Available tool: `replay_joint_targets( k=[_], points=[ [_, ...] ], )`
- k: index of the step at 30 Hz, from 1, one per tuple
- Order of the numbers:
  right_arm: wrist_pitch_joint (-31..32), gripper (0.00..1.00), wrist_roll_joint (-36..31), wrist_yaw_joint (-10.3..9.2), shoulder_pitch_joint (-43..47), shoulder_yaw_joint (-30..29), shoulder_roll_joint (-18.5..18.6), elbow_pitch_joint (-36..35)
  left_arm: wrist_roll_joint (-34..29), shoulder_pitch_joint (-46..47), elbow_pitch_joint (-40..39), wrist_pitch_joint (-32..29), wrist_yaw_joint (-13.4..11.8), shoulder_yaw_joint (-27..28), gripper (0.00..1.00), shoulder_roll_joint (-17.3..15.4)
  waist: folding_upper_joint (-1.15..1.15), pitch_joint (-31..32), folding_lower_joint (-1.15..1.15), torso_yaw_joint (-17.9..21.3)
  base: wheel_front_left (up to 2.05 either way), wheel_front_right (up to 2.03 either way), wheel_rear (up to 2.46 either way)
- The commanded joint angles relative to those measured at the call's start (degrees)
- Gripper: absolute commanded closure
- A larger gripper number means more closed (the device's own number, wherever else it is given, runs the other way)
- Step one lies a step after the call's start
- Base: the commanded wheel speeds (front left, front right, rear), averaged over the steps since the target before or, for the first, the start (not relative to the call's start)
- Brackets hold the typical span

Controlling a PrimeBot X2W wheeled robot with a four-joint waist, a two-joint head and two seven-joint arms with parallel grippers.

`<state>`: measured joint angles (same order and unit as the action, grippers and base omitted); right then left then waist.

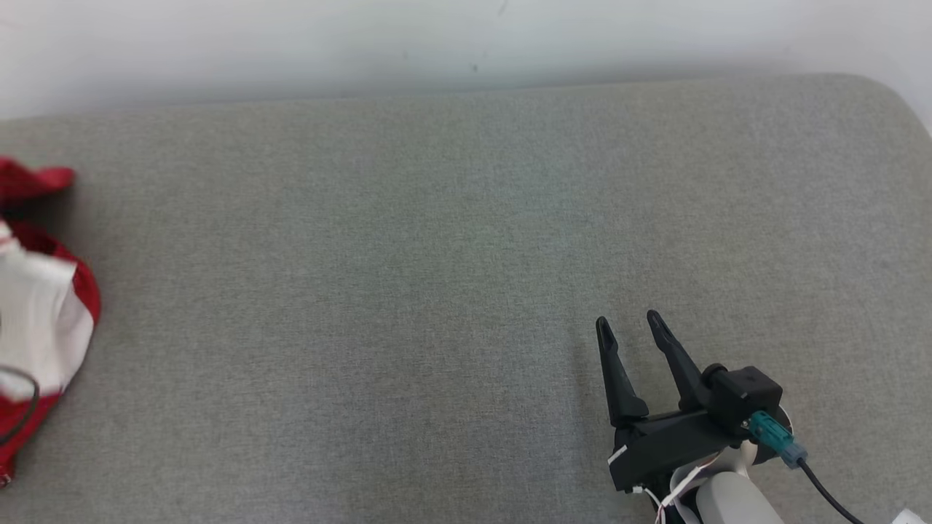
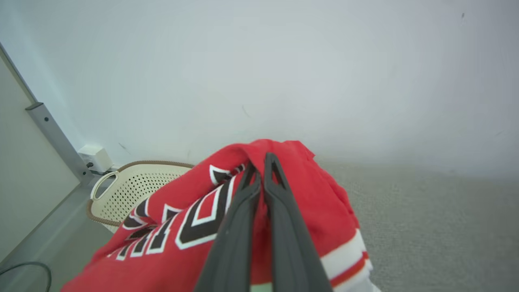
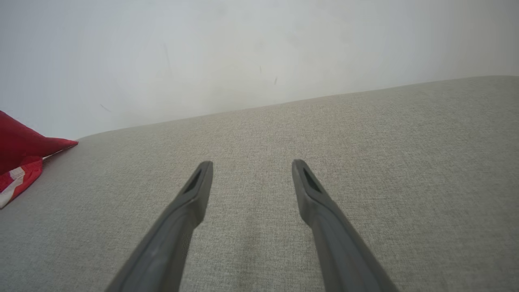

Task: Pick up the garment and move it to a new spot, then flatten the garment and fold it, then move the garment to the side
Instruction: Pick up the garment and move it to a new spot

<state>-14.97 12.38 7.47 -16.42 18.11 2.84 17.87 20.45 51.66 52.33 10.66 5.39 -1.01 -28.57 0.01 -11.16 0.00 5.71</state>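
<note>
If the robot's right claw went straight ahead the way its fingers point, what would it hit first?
The right gripper points across bare grey cushion toward the white wall. It would probably meet the cushion or the wall first, though depth is unclear. The red garment lies well off to its left.

A home-like room, likely a bedroom or laundry corner. A wide grey upholstered surface [image 1: 466,255] (bed or couch seat, hard to say which) stands against a bare white wall [image 1: 364,44]. Past its left edge, a cream perforated laundry basket [image 2: 134,186] sits on the grey floor [image 2: 61,235] near a white wall box [image 2: 94,157]. A red jersey [image 2: 324,211] is heaped at that edge.
</note>
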Motion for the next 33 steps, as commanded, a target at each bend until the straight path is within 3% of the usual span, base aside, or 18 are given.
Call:
replay_joint_targets(
  k=[1,8,15,23,28,33],
  points=[
    [-0.28,0.00,0.14,0.04,0.82,0.06,0.07,0.16,-0.97,1.52,-2.19,0.76,0.34,-0.91,1.00,0.27,-0.01,1.16,0.00,-0.88,0.00,0.00,0.00],
    [-0.30,0.00,1.26,0.04,1.39,-0.08,0.08,0.28,-1.23,3.96,-14.21,0.07,1.37,-4.92,1.00,1.96,-0.01,2.35,0.00,0.16,0.00,0.00,0.00],
    [-0.30,0.00,2.56,0.04,1.35,0.20,0.07,-0.25,-0.89,2.78,-26.73,-3.89,1.50,-8.10,1.00,3.35,-0.01,2.39,0.00,3.85,0.00,0.00,0.00],
    [-0.22,0.00,3.46,0.04,1.18,-1.15,0.07,-0.70,-0.10,2.03,-41.20,-9.54,1.25,-13.12,1.00,8.04,-0.01,0.79,0.00,9.22,0.00,0.00,0.00],
    [-0.21,0.00,3.65,0.04,0.82,-1.64,0.05,-1.10,-0.34,0.48,-45.03,-10.97,1.44,-18.28,1.00,11.90,-0.01,-0.08,0.00,11.46,0.00,0.00,0.00],
    [-0.22,0.00,3.68,0.04,0.74,-2.01,0.05,-1.20,0.23,-4.38,-43.30,-9.34,1.55,-24.63,1.00,17.17,-0.01,-0.72,0.00,12.13,0.00,0.00,0.00]
  ],
)
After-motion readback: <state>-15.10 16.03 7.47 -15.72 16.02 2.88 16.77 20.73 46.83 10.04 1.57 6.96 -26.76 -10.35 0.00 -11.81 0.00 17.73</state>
